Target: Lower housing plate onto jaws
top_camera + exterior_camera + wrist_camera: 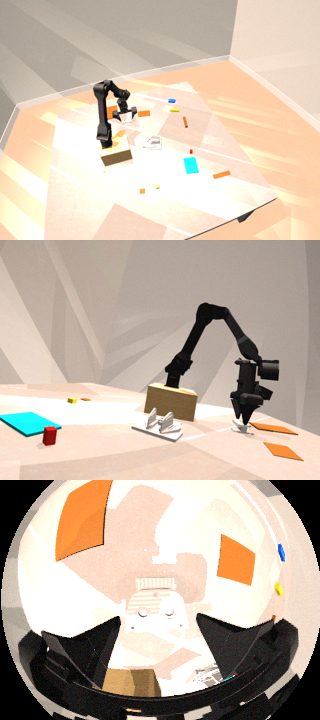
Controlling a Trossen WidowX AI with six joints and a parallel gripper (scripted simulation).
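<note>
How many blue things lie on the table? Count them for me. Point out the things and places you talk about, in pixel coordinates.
1: the blue block [171, 101] [281, 552], beyond the yellow bar [174, 110] [278, 589] in the top view.

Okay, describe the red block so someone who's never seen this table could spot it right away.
Find the big wooden box under the black arm, then look across the table for the flat cyan sheet. Right by one end of that sheet stands the small red block, upright, and the only red thing around.
</note>
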